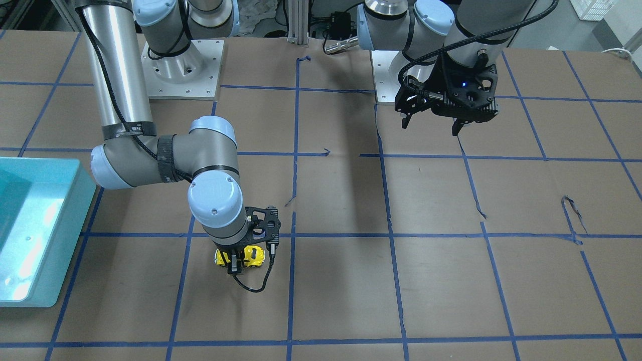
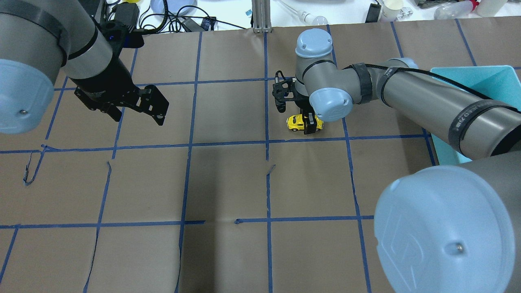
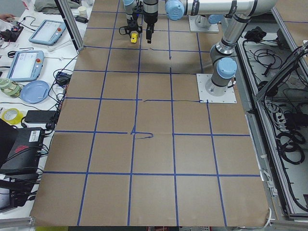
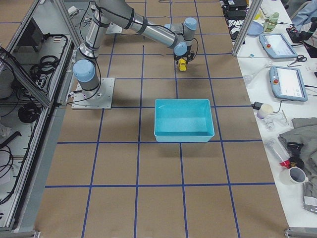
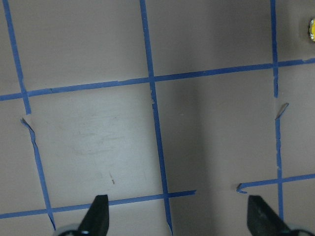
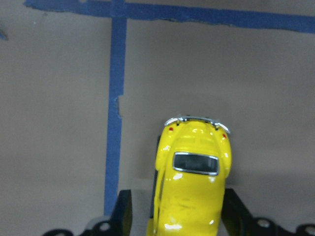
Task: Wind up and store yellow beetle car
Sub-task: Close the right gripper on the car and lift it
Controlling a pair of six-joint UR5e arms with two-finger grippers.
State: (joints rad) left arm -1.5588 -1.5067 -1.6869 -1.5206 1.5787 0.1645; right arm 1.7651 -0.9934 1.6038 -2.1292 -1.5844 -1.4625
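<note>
Tiny glossy yellow beetle car (image 6: 191,182) sits on the brown table (image 1: 341,200), between my still-open, closing right gripper (image 6: 179,212) fingers (image 6: 124,212), well apart from the turquoise plastic bin (image 1: 30,283); my left gripper (image 5: 178,210) fingers (image 5: 98,212) gape, unladen.

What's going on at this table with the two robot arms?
The right arm's fingers are starting to close around a tiny yellow beetle car, down low at the brown table. The left arm's fingers hang open well off to the side, above the table, holding nothing. A teal bin waits on the robot's right; the car is not in it yet.
</note>
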